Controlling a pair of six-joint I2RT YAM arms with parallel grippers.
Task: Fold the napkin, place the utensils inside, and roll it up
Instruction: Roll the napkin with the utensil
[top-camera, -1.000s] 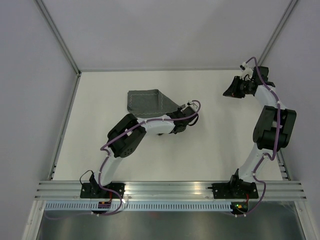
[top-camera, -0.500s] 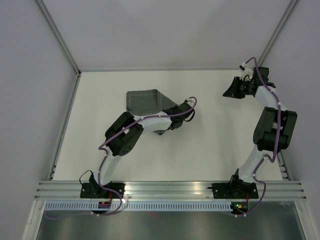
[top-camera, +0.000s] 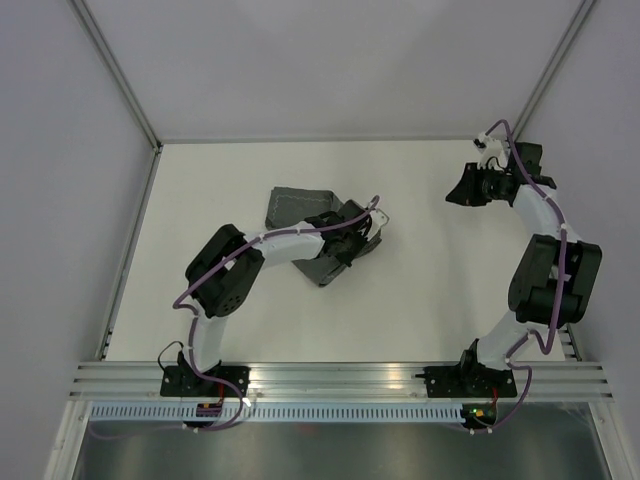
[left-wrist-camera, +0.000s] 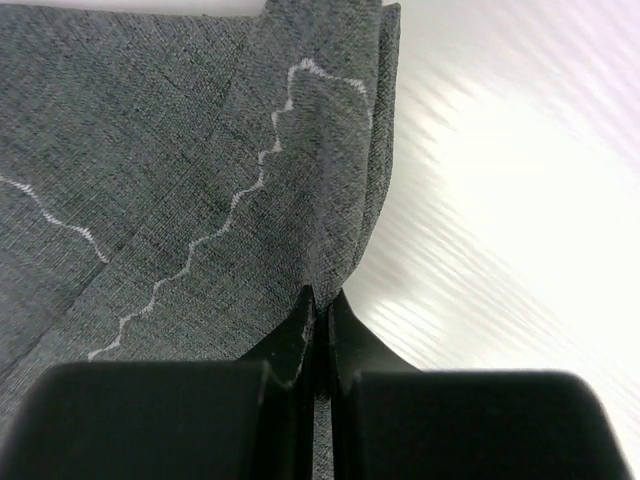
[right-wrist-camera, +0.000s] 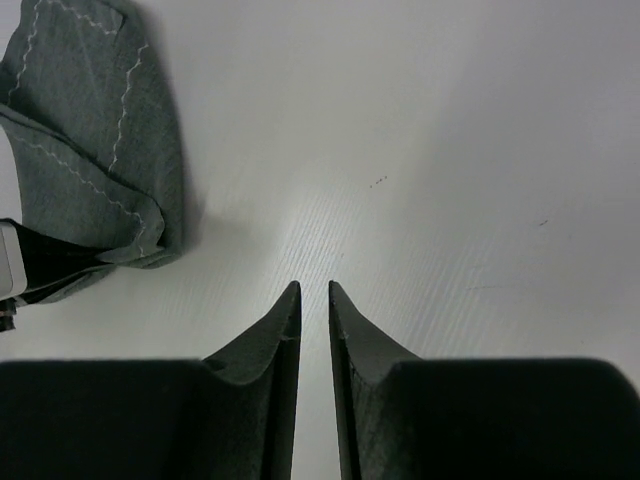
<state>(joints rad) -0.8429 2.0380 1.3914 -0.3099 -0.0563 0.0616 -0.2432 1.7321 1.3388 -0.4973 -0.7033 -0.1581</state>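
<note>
The dark grey napkin lies bunched in the middle of the white table, one fold drawn up toward the near side. My left gripper is shut on that fold. In the left wrist view the cloth, with its wavy light stitching, fills about the left half of the picture and its folded edge is pinched at the left gripper. My right gripper hovers at the far right, well away from the cloth. In its own view the right gripper is narrowly open over bare table, the napkin at the far left. The utensils are out of view.
Grey walls enclose the table on the left, back and right. An aluminium rail carrying both arm bases runs along the near edge. The left arm's white link lies across the near part of the cloth.
My left gripper closed on the napkin's edge and pulled it nearer, so the cloth bunched and now reaches further toward the near side. The right arm shifted only slightly.
</note>
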